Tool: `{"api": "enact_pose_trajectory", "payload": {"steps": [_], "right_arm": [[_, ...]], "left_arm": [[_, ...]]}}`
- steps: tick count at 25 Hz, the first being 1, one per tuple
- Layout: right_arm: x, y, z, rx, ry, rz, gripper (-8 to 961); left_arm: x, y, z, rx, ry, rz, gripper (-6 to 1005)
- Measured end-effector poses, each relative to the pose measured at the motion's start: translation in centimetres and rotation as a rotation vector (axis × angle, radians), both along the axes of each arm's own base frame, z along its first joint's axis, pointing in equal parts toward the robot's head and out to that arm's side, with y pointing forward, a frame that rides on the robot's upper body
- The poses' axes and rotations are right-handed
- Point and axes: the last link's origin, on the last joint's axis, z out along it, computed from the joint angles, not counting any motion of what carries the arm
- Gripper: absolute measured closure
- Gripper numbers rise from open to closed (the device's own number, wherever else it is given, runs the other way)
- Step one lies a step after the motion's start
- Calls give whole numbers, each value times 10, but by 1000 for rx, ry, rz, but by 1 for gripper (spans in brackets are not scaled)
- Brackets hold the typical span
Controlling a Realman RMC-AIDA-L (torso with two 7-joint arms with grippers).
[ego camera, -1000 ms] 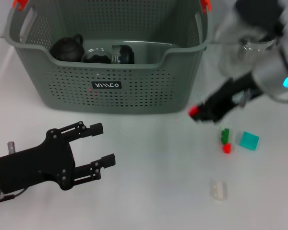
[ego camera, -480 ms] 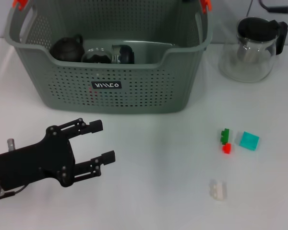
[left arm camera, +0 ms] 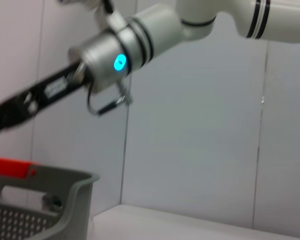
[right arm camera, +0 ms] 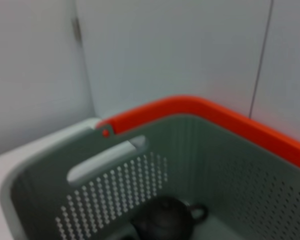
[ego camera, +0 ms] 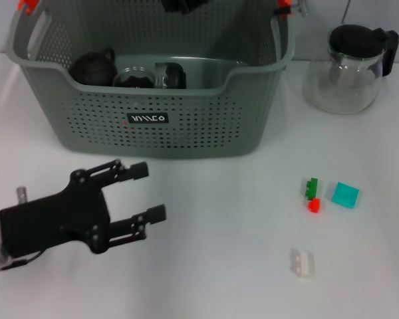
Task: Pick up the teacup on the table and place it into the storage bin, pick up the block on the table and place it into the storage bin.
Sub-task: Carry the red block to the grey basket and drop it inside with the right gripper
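The left hand [ego camera: 141, 193] is held well above the white worktop [ego camera: 219, 266], in front of the storage bin [ego camera: 153, 86] and toward its left end; its two black fingers [ego camera: 134, 171] are spread apart with nothing between them, and they are pointed toward the right. The storage bin is set at the back of the worktop, its orange handle clips [ego camera: 27, 6] seen at the upper corners and a small black label [ego camera: 147, 119] on its front wall. Inside the bin, toward its left half, a dark teapot [ego camera: 93, 67] is lying, and just to the right of it two dark rounded vessels [ego camera: 149, 76] are resting against each other; which of these is the teacup cannot be told.

At the top edge of the head view, above the bin's back wall, a small dark part of the right hand [ego camera: 183, 5] is seen; whether its fingers are apart or together cannot be told. In the right wrist view the bin's interior and the dark teapot [right arm camera: 165, 220] are looked down upon.

To the right of the bin, a glass teapot [ego camera: 349, 70] with a black lid is standing. In front of the bin and to its right, a green and red block [ego camera: 312, 195] is lying on the worktop, with a teal block [ego camera: 344, 195] just beside it, and a pale block [ego camera: 302, 262] is lying nearer the front edge.
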Motion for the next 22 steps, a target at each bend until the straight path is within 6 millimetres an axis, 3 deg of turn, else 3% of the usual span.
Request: {"api": "enact_pose_trajectory", "payload": {"steps": [7,13,15,18,20,22], "right_arm": [[5,-1,-24,7,-101,19,750],[3,-1,-20,11,-86,26,669],[0,-2,-14,10,-44,31,629],[-2,-12,6,-4,75,60,471],[2,-24,22,-26,162,106,365],[18,-45,41,-64,249,171,363]], "left_arm": [[3,5,-2,-2,5,-4,268],[2,5,-1,1,5,0,268],[2,5,-1,2,5,1,268],[2,5,-1,1,4,-1,268],[3,5,-1,0,1,-4,268],[2,4,-1,1,2,-3,268]]}}
